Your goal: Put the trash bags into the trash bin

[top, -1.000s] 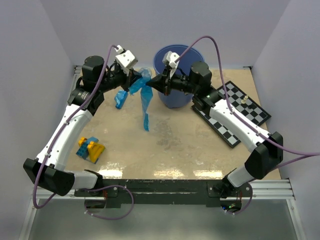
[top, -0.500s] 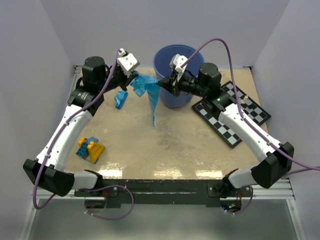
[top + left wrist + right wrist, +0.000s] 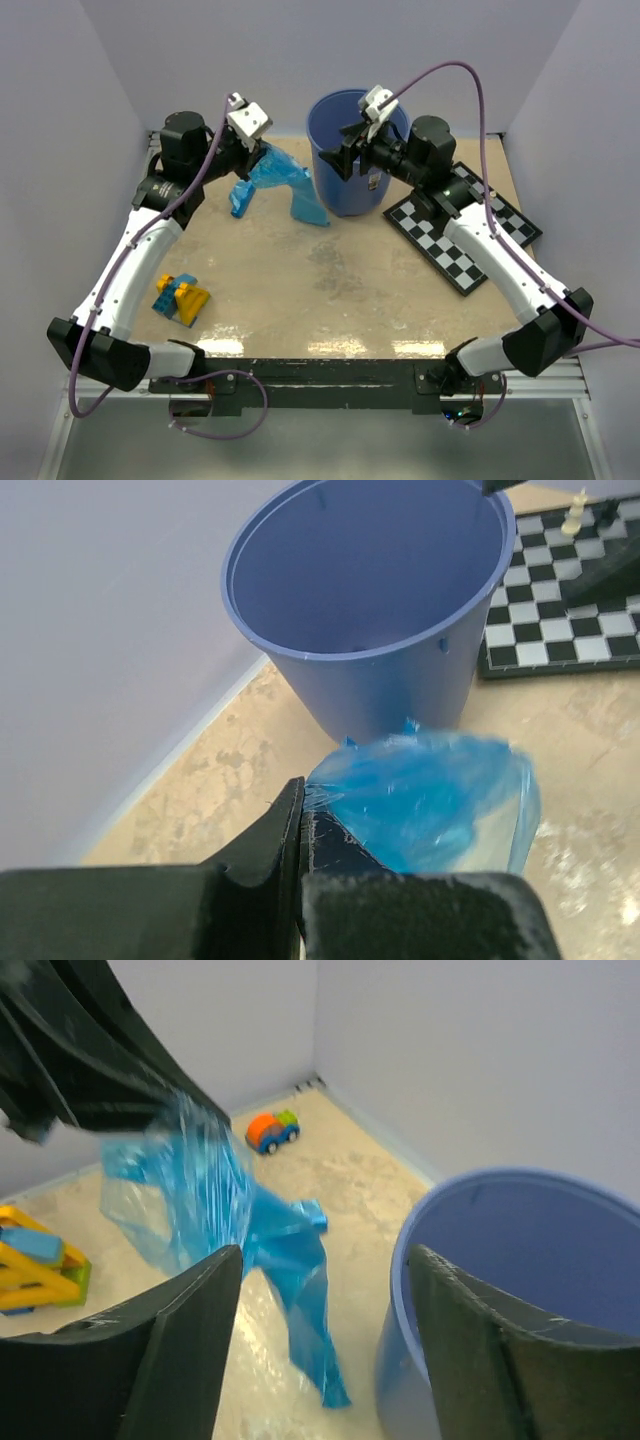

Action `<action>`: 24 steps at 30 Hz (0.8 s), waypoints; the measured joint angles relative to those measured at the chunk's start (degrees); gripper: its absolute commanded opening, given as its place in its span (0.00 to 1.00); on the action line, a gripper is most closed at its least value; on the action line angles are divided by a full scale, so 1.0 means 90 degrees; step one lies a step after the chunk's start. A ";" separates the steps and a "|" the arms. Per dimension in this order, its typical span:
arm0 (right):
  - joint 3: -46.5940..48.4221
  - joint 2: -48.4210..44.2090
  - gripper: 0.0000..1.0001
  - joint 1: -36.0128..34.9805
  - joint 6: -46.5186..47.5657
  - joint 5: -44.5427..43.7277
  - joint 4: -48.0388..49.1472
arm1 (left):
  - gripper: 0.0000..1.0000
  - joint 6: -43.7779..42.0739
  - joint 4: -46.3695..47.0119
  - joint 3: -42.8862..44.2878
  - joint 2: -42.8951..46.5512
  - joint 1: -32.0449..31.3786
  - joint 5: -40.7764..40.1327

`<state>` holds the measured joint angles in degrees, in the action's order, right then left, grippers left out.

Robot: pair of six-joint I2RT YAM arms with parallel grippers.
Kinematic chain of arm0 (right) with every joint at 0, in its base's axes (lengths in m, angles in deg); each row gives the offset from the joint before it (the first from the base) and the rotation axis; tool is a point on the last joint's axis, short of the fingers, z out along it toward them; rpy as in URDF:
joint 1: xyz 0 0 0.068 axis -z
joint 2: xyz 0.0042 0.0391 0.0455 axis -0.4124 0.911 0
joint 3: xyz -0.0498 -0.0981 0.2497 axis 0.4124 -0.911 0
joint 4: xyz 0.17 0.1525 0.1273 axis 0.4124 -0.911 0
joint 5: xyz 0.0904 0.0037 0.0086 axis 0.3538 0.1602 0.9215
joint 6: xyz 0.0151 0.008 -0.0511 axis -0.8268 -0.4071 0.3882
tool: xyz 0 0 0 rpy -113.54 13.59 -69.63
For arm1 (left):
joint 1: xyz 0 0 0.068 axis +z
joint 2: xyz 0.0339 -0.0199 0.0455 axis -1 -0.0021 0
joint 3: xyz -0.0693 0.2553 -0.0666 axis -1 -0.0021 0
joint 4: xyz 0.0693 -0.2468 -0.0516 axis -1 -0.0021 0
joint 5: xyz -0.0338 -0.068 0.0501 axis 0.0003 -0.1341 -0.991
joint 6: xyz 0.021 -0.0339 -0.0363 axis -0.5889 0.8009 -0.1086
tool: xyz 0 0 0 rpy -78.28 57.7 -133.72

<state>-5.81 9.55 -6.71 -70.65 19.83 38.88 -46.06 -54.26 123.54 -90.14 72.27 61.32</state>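
Top external view, from the left: my left gripper point(image 3: 262, 158) is pressed together on a bunched corner of the trash bag point(image 3: 292, 188). The bag drapes down and to the right, its tail ending just beside the foot of the trash bin point(image 3: 345, 195). Whether that tail touches the bench I cannot tell. The bag is wholly outside the bin, not yet over the rim. I judge the film nearly weightless, limp and slippery. It will likely swing, billow and snag on the rim, and a thin pinch could slide free. The best hold is a gathered wad of several layers, with a second hold low on the tail so nothing trails outside. Further right, my right gripper point(image 3: 342, 160) stands spread and empty beside the bin's rim.
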 measured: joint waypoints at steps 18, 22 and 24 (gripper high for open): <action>0.1474 0.1695 0.95 -0.1243 -0.1292 -0.0131 0.0525 | 0.00 0.2120 0.0277 0.0245 -0.0022 0.0041 -0.1219; 0.1474 0.1722 0.87 -0.1355 -0.1309 -0.0695 0.0539 | 0.00 0.2217 0.0265 0.0287 0.0022 0.0068 -0.1205; 0.1518 0.1739 0.83 -0.1358 -0.1331 -0.0913 0.0539 | 0.00 0.2249 0.0231 0.0287 0.0066 0.0070 -0.1192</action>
<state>7.85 25.20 -18.93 -82.62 11.61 43.73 -25.82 -52.18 126.12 -89.55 72.91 50.59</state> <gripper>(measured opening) 0.881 0.010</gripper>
